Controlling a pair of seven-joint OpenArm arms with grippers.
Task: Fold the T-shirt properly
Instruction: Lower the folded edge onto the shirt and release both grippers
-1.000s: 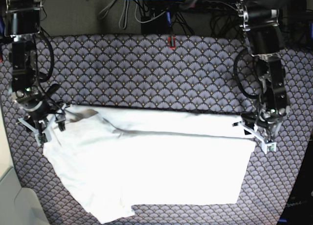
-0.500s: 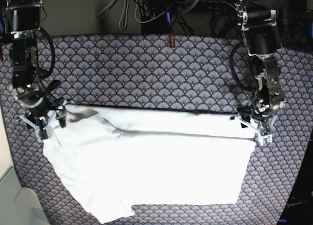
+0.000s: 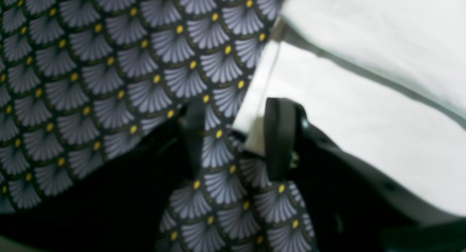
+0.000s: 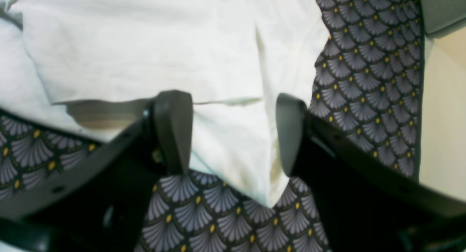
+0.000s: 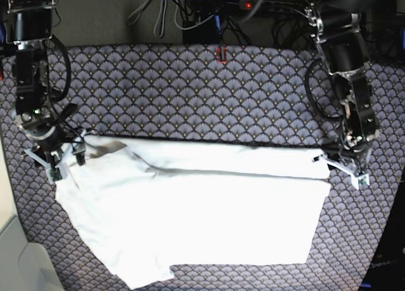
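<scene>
One fold is already in the shirt: a strip along its upper edge is doubled down, its crease running across the middle of the base view, while the body spreads to the lower centre and a sleeve points to the lower left. It lies flat on the patterned cloth.

Only the frame's right has changed. The left gripper, half a second ago over the shirt's right-hand corner, now sits further right and a little lower, at the edge. In its wrist view the jaws stand apart with patterned cloth and the shirt's white corner between them; the corner is not pinched. It holds nothing.

The right gripper, at the left of the frame, has not moved. Its jaws are wide, straddling a corner of the shirt without closing on it.

My reading: the first fold is laid and released, and the left arm is coming down to line up at the shirt's corner, so a fresh grasp comes next.
</scene>
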